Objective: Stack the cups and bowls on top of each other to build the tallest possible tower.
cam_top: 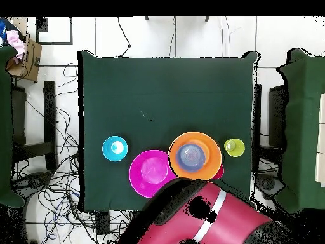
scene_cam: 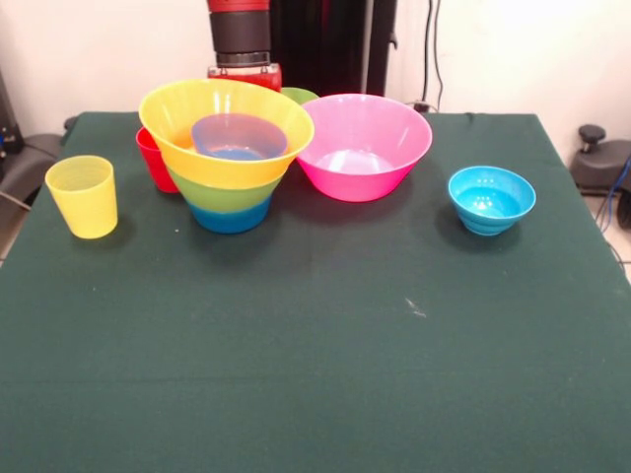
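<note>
The arm [scene_cam: 240, 39] comes down behind the tower [scene_cam: 227, 158], and its gripper is hidden by the bowls in the front view and by the arm's own bulk from overhead, so I cannot tell whether it is apart, together, or clamped on anything.

The tower stands near the table's [scene_cam: 315, 374] robot-side edge. It is a nest, not a column: the orange bowl [scene_cam: 225, 138] sits in a green bowl [scene_cam: 225, 195], that in a blue one [scene_cam: 232, 219], all mouth up, with the purple cup [scene_cam: 240, 136] resting inside the orange bowl. A red cup [scene_cam: 154, 160] stands touching the tower, partly hidden behind it, and a sliver of another green bowl [scene_cam: 299, 96] shows behind the orange rim. The pink bowl [scene_cam: 363, 146] sits just beside the tower, its rim touching or nearly touching the orange one. The yellow cup [scene_cam: 83, 195] stands apart near one side edge; a lone blue bowl [scene_cam: 491, 199] stands apart toward the opposite side edge.

These look light, stiff and glossy, likely slippery under a pinch. The thin rims seem the best hold: one finger inside, one outside the wall. The pink bowl is probably too wide to span. Nested pieces may stick and lift together.
</note>
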Controlling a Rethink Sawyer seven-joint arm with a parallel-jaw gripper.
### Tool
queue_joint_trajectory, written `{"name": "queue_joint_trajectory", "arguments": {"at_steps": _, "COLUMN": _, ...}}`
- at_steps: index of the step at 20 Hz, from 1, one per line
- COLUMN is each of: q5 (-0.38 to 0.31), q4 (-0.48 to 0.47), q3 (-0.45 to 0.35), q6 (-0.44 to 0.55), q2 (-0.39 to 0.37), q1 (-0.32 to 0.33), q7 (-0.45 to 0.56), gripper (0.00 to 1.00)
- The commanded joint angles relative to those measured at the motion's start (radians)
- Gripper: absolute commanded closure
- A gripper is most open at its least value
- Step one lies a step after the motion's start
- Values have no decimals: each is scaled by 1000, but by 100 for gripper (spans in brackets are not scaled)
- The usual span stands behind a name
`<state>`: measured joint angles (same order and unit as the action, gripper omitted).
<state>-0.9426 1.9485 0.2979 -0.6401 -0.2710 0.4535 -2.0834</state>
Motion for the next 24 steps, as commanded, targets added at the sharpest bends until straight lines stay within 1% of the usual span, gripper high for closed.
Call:
{"name": "queue_joint_trajectory", "arguments": {"at_steps": 1, "q5": 50, "q4": -449, "q3": -259, "q6": 288, "q2": 123, "q1": 4, "q7": -71, "gripper": 0}}
{"name": "queue_joint_trajectory", "arguments": {"at_steps": 15, "q5": 27, "q4": -462, "q3": -281, "q6": 317, "q2": 119, "q1": 8, "q7": -75, "gripper": 0}}
{"name": "queue_joint_trajectory", "arguments": {"at_steps": 18, "q5": 35, "q4": -460, "q3": -275, "q6": 314, "q2": 120, "q1": 5, "q7": -72, "gripper": 0}}
{"name": "queue_joint_trajectory", "arguments": {"at_steps": 21, "q5": 70, "q4": -452, "q3": -251, "q6": 301, "q2": 124, "q1": -8, "q7": -69, "gripper": 0}}
{"name": "queue_joint_trajectory", "arguments": {"at_steps": 24, "q5": 83, "q4": -448, "q3": -243, "q6": 297, "q2": 126, "q1": -12, "q7": -70, "gripper": 0}}
